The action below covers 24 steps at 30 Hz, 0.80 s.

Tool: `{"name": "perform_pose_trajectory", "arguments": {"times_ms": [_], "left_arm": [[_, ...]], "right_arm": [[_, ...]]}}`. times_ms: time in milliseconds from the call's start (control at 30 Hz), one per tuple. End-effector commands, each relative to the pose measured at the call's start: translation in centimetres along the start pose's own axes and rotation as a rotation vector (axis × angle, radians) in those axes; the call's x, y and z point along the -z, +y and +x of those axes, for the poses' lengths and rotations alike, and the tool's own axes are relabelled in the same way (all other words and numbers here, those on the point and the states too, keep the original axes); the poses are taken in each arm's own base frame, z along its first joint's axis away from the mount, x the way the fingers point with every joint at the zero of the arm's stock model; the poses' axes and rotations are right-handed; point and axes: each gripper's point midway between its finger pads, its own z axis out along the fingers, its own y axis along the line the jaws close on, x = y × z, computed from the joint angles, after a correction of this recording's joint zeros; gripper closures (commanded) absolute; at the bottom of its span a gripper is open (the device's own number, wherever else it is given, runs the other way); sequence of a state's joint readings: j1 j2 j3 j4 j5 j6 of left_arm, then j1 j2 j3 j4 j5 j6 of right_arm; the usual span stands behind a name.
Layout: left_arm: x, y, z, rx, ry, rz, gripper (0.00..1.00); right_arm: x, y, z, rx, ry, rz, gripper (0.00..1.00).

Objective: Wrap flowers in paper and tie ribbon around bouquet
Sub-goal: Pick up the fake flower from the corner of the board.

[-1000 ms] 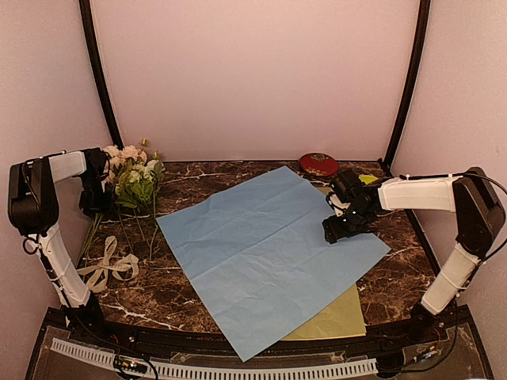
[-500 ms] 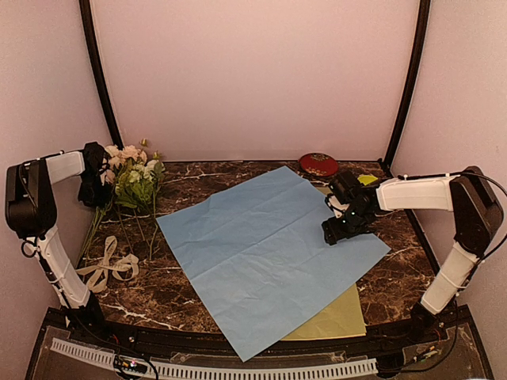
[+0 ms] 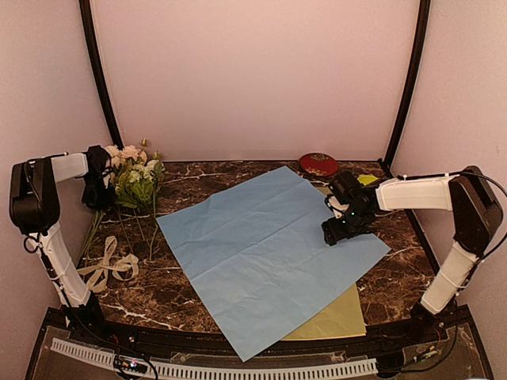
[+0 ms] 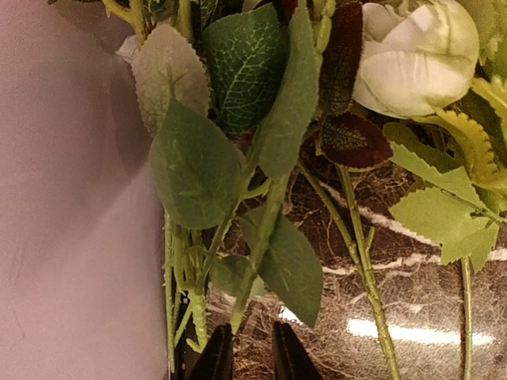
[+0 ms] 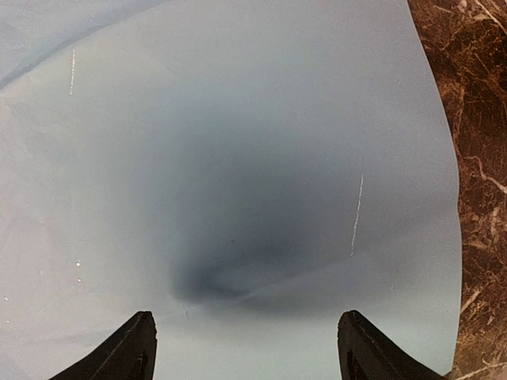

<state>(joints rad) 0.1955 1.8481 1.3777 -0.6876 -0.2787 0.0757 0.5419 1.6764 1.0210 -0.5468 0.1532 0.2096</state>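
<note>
While I watch the overhead feed, the paper (image 3: 261,245) lies flat in the middle of the marble table (image 3: 396,277) with its light blue face up and one corner pointing toward 12 o'clock. A yellow-green sheet (image 3: 337,317) lies under it and shows at about 5 o'clock.

The flowers (image 3: 135,178) lie at 10 o'clock on the table, off the paper, with the blooms toward the back wall and the thin stems running toward me. The ribbon (image 3: 107,269) lies in loose loops at 8 o'clock, just in front of the stem ends. Any print on it is too small for me to read.

A round red tin (image 3: 318,165) sits at 1 o'clock. I can see a gold pattern on its lid but no legible words.

My left gripper (image 4: 252,352) is in among the leaves and stems. Its fingers (image 4: 215,356) stand close together with a narrow gap, and a green stem ends just above that gap. I cannot tell whether anything is pinched.

My right gripper (image 5: 245,324) is over the 3 o'clock part of the paper. Its fingers are spread wide and hold nothing, and a dark shadow lies on the sheet below them.
</note>
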Motion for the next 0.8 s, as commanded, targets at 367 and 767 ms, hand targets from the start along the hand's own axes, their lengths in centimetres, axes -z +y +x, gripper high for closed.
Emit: {"name": "perform_pose_trajectory", "arguments": {"times_ms": [367, 767], "left_arm": [[-2.2, 0.9, 1.1, -0.027, 0.090, -0.081, 0.80], [-3.0, 1.6, 1.3, -0.044, 0.104, -0.139, 0.96]], "right_arm": [[0.1, 0.5, -0.6, 0.022, -0.002, -0.014, 0.20], [0.2, 0.6, -0.5, 0.027, 0.001, -0.020, 0.20]]}}
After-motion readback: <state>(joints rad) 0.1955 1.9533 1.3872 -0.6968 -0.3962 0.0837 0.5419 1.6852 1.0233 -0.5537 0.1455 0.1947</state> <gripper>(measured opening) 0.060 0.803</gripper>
